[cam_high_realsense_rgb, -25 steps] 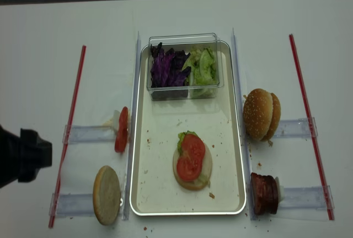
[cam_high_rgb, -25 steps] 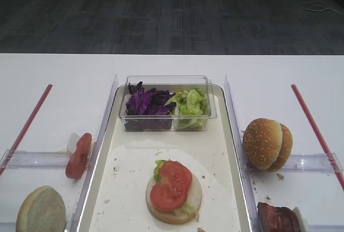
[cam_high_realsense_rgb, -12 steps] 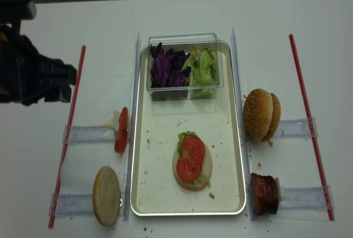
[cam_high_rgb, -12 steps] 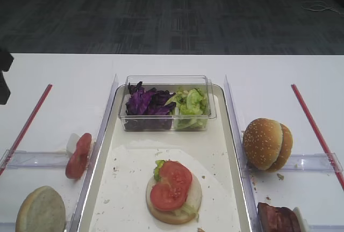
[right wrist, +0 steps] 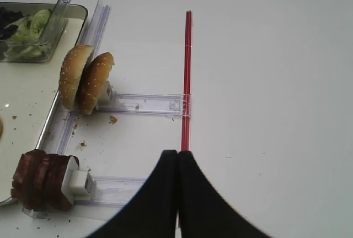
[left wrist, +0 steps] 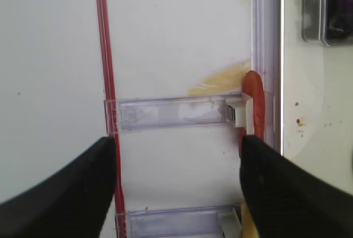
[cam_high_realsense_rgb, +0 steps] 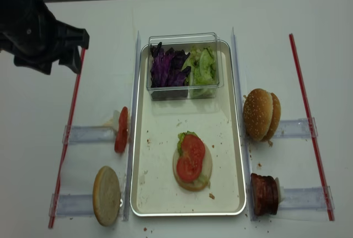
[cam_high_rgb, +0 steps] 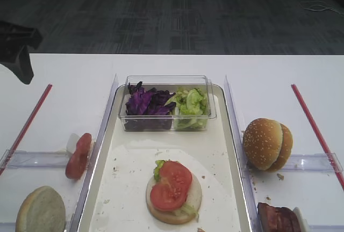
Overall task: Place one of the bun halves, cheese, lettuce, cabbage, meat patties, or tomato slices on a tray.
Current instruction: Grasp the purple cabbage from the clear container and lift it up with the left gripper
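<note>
Left gripper (left wrist: pixel 176 188) hangs over the left rack, jaws spread wide, nothing between them; below it a tomato slice (left wrist: pixel 253 108) stands on edge in the clear holder (left wrist: pixel 176 112), just left of the tray (cam_high_rgb: pixel 230 135) rim. Right gripper (right wrist: pixel 177 194) is pinched closed and empty, parked right of the bun halves (right wrist: pixel 85 78).

On the tray: bottom bun (cam_high_rgb: pixel 173 197) with lettuce and two tomato slices on top, near the front. Clear tub (cam_high_rgb: pixel 166 102) at the far end holds cabbage (cam_high_rgb: pixel 145 103) on the left, lettuce (cam_high_rgb: pixel 191 102) on the right. Meat patties (cam_high_rgb: pixel 277 218) stand in the near right rack; a spare bun half (cam_high_rgb: pixel 40 210) is near left.

Likely next pick: the upright tomato slice. Judged light, soft, wet and slippery, tears easily. Best to take it across its flat faces near the top edge, gentle squeeze, jaws straddling it from above. Crushing or slipping is the risk.
</note>
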`<control>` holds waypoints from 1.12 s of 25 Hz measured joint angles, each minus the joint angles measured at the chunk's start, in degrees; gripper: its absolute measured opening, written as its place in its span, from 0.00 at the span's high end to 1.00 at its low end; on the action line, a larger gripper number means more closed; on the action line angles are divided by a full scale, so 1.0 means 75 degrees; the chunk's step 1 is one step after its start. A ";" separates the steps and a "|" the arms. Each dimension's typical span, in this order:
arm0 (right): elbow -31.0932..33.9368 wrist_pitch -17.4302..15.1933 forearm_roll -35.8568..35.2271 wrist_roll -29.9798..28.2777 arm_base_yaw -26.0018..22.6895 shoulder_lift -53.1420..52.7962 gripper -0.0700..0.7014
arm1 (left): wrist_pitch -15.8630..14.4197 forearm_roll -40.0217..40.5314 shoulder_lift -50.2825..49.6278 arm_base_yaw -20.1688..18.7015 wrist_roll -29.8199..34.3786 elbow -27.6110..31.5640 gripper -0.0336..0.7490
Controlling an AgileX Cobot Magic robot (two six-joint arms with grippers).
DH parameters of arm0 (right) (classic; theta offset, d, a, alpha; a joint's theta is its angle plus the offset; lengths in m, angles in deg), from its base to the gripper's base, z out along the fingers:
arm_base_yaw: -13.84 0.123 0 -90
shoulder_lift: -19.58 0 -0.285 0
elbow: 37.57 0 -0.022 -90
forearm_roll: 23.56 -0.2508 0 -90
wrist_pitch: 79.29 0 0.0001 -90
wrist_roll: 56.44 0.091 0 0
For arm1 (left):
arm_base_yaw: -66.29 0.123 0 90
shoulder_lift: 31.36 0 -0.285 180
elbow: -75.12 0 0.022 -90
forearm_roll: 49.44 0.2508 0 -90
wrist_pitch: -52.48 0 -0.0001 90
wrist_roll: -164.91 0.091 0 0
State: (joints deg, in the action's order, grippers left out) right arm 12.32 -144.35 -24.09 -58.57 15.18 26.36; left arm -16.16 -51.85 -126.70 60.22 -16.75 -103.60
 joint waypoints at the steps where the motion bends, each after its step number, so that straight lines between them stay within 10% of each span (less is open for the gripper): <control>1: 0.0000 0.0000 0.0000 0.0000 0.0000 0.0000 0.83 | -0.0059 0.0000 -0.0129 0.0000 -0.0001 -0.0135 0.38; 28: 0.0000 0.0000 0.0000 0.0000 0.0000 0.0000 0.83 | -0.0253 -0.0018 -0.2935 0.0000 0.0032 -0.2737 0.38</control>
State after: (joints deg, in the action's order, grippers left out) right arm 12.32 -144.35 -24.09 -58.57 15.18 26.36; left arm -18.05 -51.98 -148.72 60.22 -16.51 -124.13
